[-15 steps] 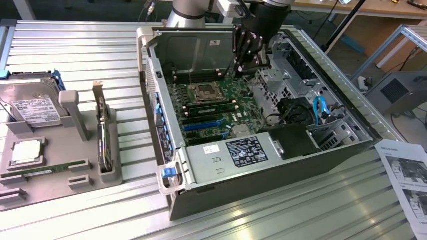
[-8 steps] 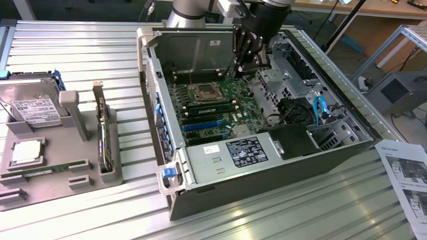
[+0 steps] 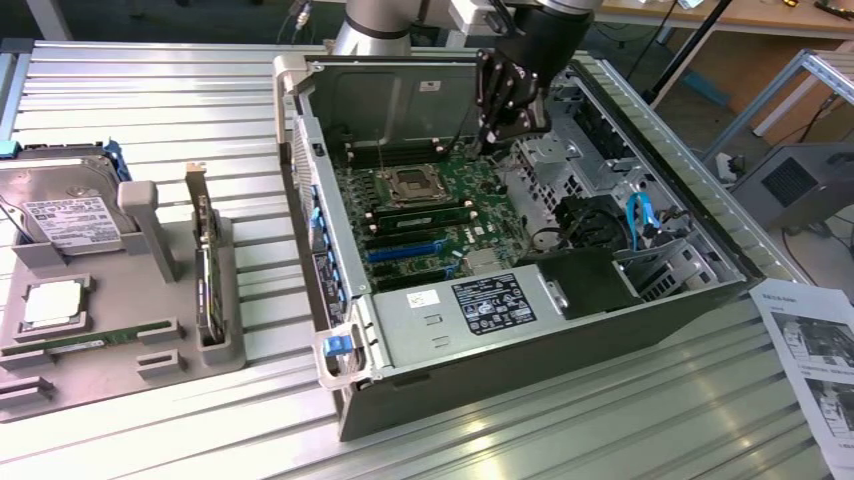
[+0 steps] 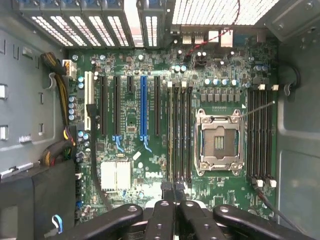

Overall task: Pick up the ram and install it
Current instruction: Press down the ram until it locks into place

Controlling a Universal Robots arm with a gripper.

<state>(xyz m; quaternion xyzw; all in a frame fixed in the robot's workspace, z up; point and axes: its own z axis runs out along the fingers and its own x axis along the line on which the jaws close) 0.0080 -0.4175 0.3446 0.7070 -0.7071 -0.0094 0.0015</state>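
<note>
The ram point(image 3: 94, 343), a long thin green board, lies in a slot at the front of the grey tray point(image 3: 160, 250) on the exterior view's left, far from the arm. My gripper point(image 3: 497, 135) hangs inside the open computer case point(image 3: 534, 330), above the motherboard point(image 3: 441, 200) near its back edge. In the wrist view the black fingertips point(image 4: 167, 189) press together over the end of the long black memory slots point(image 4: 180, 135). The gripper point(image 4: 173, 189) is shut and I see nothing held between the fingers.
On the tray are also a hard drive point(image 3: 67, 215), a square silver processor point(image 3: 51, 305) and an upright card point(image 3: 207, 265). The empty processor socket point(image 4: 220, 142) sits beside the memory slots. Case walls, a grey power supply point(image 3: 494, 300) and cables point(image 3: 641, 220) surround the board. A paper sheet point(image 3: 817, 360) lies at the right.
</note>
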